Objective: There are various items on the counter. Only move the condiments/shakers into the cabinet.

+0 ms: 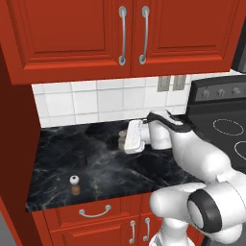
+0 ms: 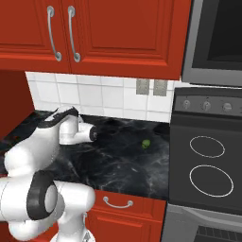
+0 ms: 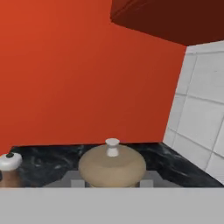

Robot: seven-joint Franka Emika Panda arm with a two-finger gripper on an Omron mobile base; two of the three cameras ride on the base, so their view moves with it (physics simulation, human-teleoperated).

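**Mill in the jaws, cabinet overhead**

In the hand view the tan mill (image 3: pixel 112 165) sits right at the bottom, its domed top and small white knob centred where the fingers would be. The tips themselves are hidden, but the gripper (image 1: pixel 121 139) is closed, and by this framing I judge it closed on the mill. In the left base view the tan body shows just at the end of the hand, standing upright on the counter (image 1: pixel 110 166); the hand reaches it level, from the right, so its grip crosses the mill's long axis.

Nearer the counter's front edge, well apart from the hand, stands the brown shaker (image 1: pixel 75 185) with its white ball top, untouched. A small green thing (image 2: pixel 146 143) lies further right, toward the stove (image 2: pixel 208 160).

Farthest off, the cabinet (image 1: pixel 120 33) hangs above the backsplash, both doors shut. So the coming move runs straight up and back from the grip, and a door must be opened before anything can go in.
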